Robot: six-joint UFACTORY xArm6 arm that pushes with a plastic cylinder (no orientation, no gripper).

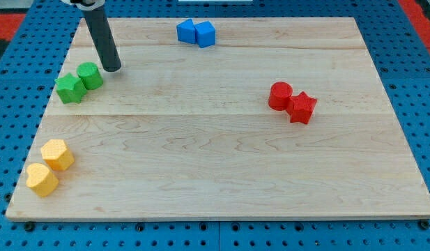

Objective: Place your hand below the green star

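One rod, no fingers to open or close: my tip (113, 69) rests just right of the green cylinder (90, 74), which touches the green star (70, 88) near the worktop (215, 174)'s left edge. Swinging below risks clipping either. Counted: two green, two blue, two red, two yellow.

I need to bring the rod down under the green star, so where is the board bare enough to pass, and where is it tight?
Bare: the strip between the green star and the yellow blocks, and the wide middle across to the red blocks. Tight: the view's upper left, where my tip stands right beside the green cylinder, which touches the star.
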